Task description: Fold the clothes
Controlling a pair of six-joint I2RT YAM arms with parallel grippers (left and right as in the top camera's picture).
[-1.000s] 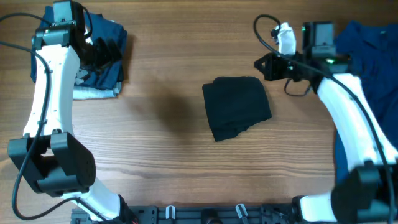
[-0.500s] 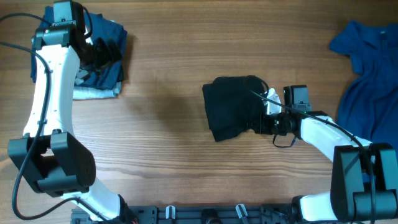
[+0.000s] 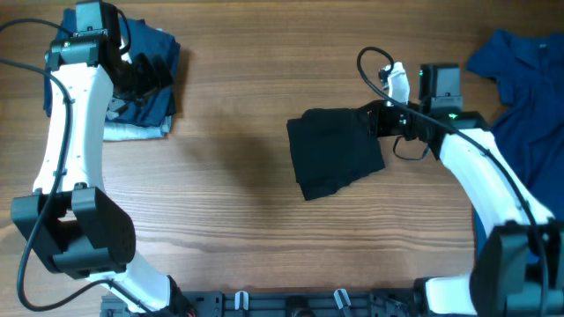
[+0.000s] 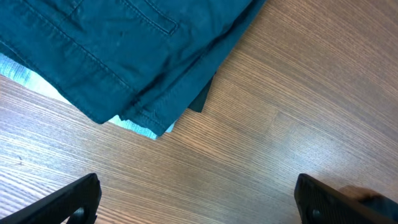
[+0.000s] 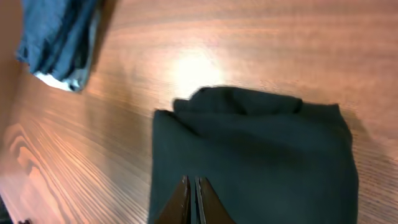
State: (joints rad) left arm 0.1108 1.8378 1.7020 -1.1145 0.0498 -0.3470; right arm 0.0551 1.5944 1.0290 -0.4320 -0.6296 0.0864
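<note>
The clothes, a black shirt [image 3: 335, 151], lie folded into a rough rectangle at the table's middle. In the right wrist view the shirt [image 5: 261, 149] fills the lower frame, with bunched folds along its far edge. My right gripper [image 3: 368, 119] hovers at the shirt's upper right corner. It [image 5: 191, 184] is shut, its tips pressed together over the dark cloth with no fabric seen between them. My left gripper [image 3: 148, 76] hangs far off at the back left. It [image 4: 205, 205] is open wide over the edge of a stack of garments, with nothing between its fingers [image 4: 78, 199].
A stack of navy and pale blue garments [image 3: 141, 84] lies at the back left, right under the left gripper; its edge [image 4: 112, 56] fills the upper left wrist view. A bright blue shirt [image 3: 520, 97] is spread loosely at the right edge.
The right arm swung from behind the shirt down to its right side, then back up to the upper right corner, staying shut. The shirt and left arm have not moved.
</note>
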